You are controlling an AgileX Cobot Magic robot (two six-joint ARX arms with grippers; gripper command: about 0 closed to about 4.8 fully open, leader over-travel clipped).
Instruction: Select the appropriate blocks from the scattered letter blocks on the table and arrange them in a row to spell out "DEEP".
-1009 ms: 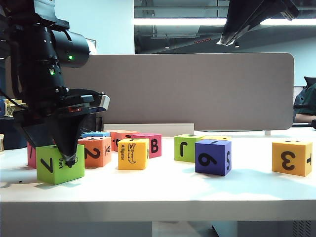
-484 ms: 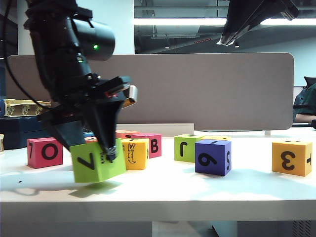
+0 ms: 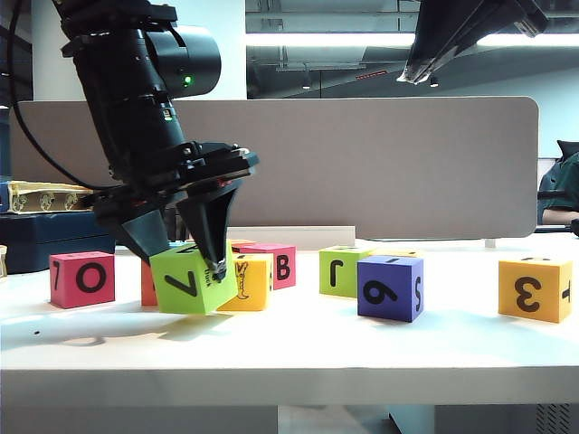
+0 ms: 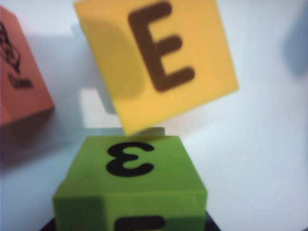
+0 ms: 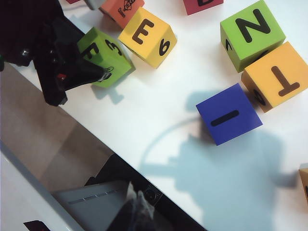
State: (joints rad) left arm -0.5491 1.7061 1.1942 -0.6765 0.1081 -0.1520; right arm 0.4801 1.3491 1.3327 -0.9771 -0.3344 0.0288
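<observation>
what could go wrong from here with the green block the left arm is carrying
1. The left pincer holds the lime green block tilted and close to the yellow E block; setting it down here may bump that block out of line.
2. Held at a tilt, it may land on an edge and roll, so its E face ends up off top.
The right pincer, shut, is up above the table.

You're looking at a lime green block [image 3: 188, 280] showing a black 7, gripped in the black left gripper [image 3: 185, 258], with a yellow block [image 3: 249, 282] wearing an alligator drawing beside it. Farther along, a pink block [image 3: 82, 278] is showing a black 0, a purple block [image 3: 390, 287] a black 6, and a yellow-orange block [image 3: 534, 287] a black 3, all sitting on the white table [image 3: 362, 348].
</observation>
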